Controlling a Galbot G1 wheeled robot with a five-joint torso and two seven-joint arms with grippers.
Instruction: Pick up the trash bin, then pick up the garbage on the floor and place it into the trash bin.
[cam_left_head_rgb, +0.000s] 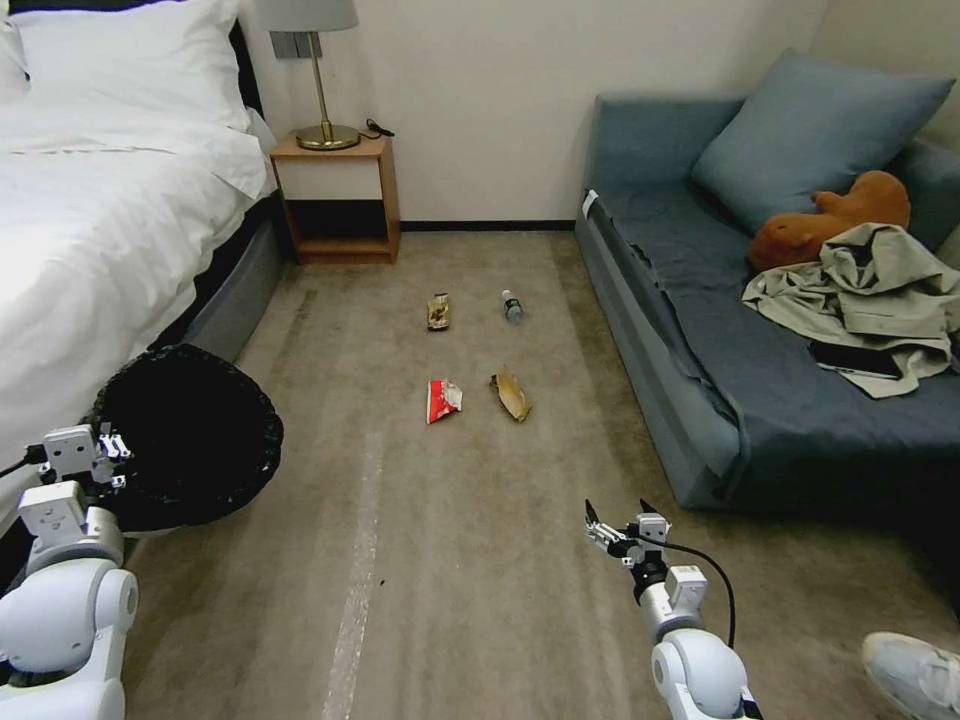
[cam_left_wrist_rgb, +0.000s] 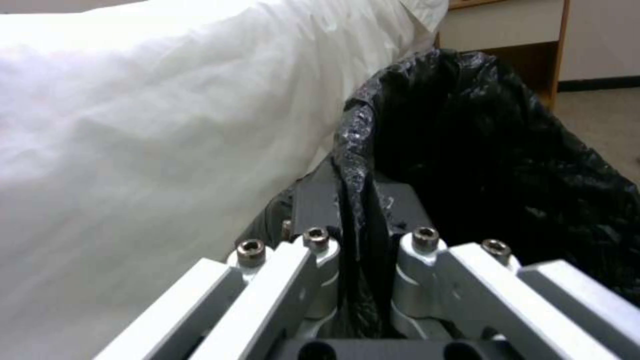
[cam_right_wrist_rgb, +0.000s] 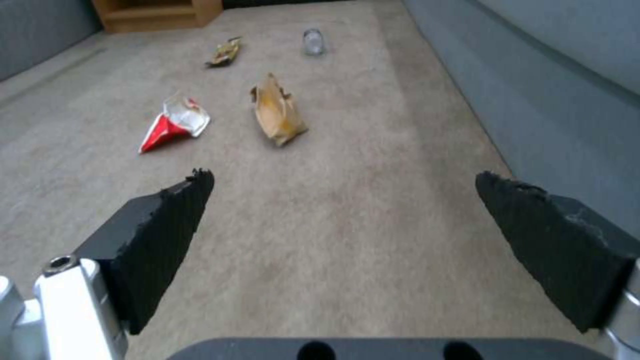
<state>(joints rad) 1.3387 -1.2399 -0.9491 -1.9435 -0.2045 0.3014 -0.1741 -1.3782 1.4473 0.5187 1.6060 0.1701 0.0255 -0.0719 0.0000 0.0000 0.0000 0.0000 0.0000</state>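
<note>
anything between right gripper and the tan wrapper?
No. Bare carpet runs from the open right gripper to the tan wrapper, seen in the right wrist view; the head view agrees.

Beige jacket (cam_left_head_rgb: 870, 290) lies on sofa (cam_left_head_rgb: 700, 300) beside plush toy (cam_left_head_rgb: 830, 220).

The trash bin (cam_left_head_rgb: 190, 440) wears a glossy, crinkled black plastic liner. The left hand (cam_left_wrist_rgb: 357, 235) is brushed silver metal with dark matt pads; the right hand (cam_right_wrist_rgb: 343, 200) has rough, crumbly black foam pads (cam_right_wrist_rgb: 167, 235). The carpet (cam_left_head_rgb: 480, 580) is matt, short-piled beige. The red-and-white wrapper (cam_left_head_rgb: 443, 399) looks shiny foil; the bottle (cam_left_head_rgb: 512, 306) is clear plastic.
</note>
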